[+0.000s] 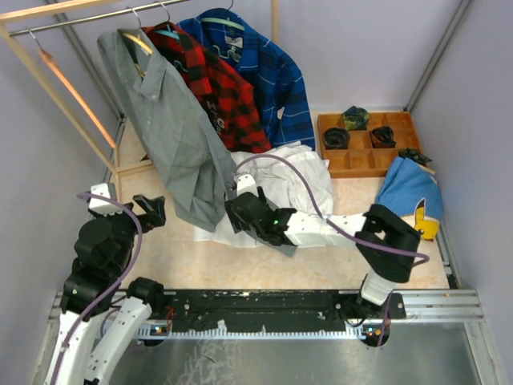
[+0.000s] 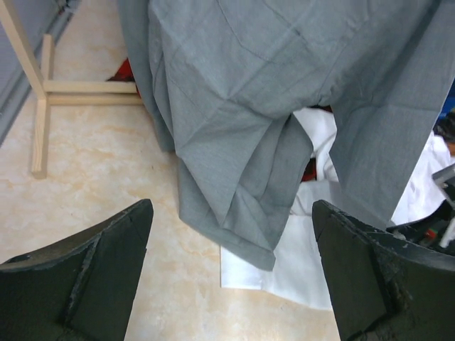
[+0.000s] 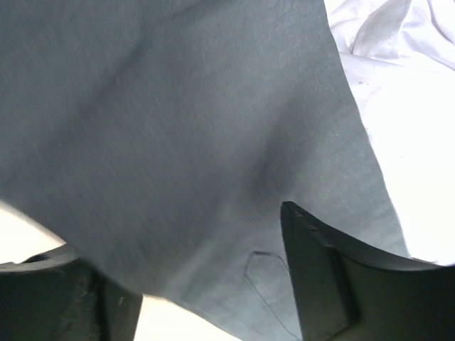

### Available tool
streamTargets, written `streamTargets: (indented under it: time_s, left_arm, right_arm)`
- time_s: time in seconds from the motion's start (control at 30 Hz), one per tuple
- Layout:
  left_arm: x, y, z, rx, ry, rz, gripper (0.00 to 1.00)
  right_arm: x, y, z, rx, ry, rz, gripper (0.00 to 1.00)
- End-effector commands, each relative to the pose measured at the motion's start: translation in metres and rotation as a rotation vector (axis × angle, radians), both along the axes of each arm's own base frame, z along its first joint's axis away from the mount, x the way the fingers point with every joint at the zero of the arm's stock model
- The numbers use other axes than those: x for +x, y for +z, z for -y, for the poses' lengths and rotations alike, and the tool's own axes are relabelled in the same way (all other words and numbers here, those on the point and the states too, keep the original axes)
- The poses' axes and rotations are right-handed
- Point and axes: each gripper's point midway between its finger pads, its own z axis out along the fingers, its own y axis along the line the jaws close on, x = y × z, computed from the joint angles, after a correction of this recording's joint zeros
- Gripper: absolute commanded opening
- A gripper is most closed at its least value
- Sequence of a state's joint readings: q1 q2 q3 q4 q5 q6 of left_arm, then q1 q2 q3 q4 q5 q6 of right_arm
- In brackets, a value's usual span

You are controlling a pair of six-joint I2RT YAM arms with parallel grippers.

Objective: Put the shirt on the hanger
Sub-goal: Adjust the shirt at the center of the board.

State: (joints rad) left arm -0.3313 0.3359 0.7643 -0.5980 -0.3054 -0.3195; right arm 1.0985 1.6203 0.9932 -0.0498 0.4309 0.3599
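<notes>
The grey shirt (image 1: 172, 128) hangs on the hanger (image 1: 141, 42), whose hook sits over the metal rail (image 1: 88, 18) of the wooden rack (image 2: 41, 128) at the far left. One pale shoulder of the hanger shows at the collar, so the shirt seems to be carried by it. I cannot tell if both shoulders are seated well, because the cloth falls a little crooked and gathers in folds toward the hem. The hem comes down low, over the edge of the white shirt (image 1: 304, 172) that lies spread on the worktop (image 1: 160, 257).

The right gripper (image 1: 234, 210) is at the lower right edge of the grey shirt. In its wrist view the fingers (image 3: 334, 284) stand wide apart. The thin grey cloth lies across the gap between them and is not pinched, but this gripper is closing to grip it. It is probably placed there to draw the front panel flat.

The left gripper (image 1: 151, 210) hovers near the left side of the hem, its jaws spread and grasping nothing, and it points at the folds. This looks like readiness to help with straightening.

In my judgement the task is nearly complete, and what remains is to make the shirt hang evenly. A strong pull on the hem could slide the shirt off the hanger.
</notes>
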Motion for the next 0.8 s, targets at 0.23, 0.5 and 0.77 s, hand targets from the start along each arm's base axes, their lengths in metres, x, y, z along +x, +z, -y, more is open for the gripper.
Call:
streamTargets:
  time_s: [0.23, 0.5, 0.77]
  left_arm:
    - [-0.031, 0.052, -0.025, -0.047, 0.083, 0.129, 0.97]
    - [-0.06, 0.102, -0.042, -0.077, 0.117, 0.238, 0.95]
    - [-0.066, 0.106, -0.04, -0.09, 0.097, 0.249, 0.94]
  right_arm:
    - [0.028, 0.053, -0.09, 0.165, -0.021, 0.092, 0.0]
    - [-0.039, 0.213, -0.225, 0.732, 0.553, 0.08, 0.0]
    - [0.012, 0.246, -0.23, 0.739, 0.46, 0.194, 0.04]
